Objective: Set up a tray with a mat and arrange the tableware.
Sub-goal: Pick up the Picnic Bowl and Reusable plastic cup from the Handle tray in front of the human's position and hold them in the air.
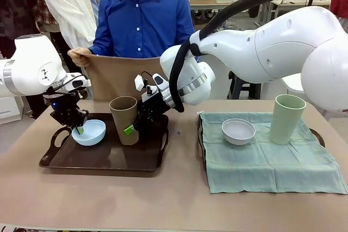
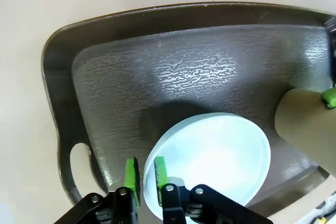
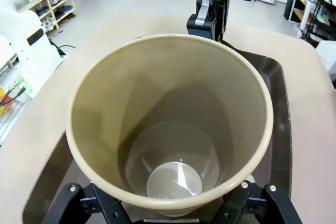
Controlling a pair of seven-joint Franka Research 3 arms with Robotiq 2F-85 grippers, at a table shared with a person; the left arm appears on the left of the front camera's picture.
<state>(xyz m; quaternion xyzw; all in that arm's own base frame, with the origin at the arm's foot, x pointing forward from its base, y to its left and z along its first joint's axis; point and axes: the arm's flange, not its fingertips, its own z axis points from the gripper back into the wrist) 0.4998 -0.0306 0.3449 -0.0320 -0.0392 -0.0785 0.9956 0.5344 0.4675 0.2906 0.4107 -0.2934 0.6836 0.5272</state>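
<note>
Front view: our left hand (image 1: 80, 129) pinches the bowl (image 1: 92, 133) by its rim, our right hand (image 1: 130, 129) grips the upright tumbler (image 1: 123, 113), both in the tray (image 1: 109, 161); we should keep the 2 apart and level.

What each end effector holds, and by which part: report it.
The left end effector pinches the pale blue bowl by its rim; the right end effector clamps the tan tumbler by its lower side wall.

Left of frame, pale blue round bowl (image 1: 89, 132) and tall tan tumbler (image 1: 122, 113) block the back of the dark brown plastic tray (image 1: 103, 160); its front strip lies open, edge to edge.
</note>
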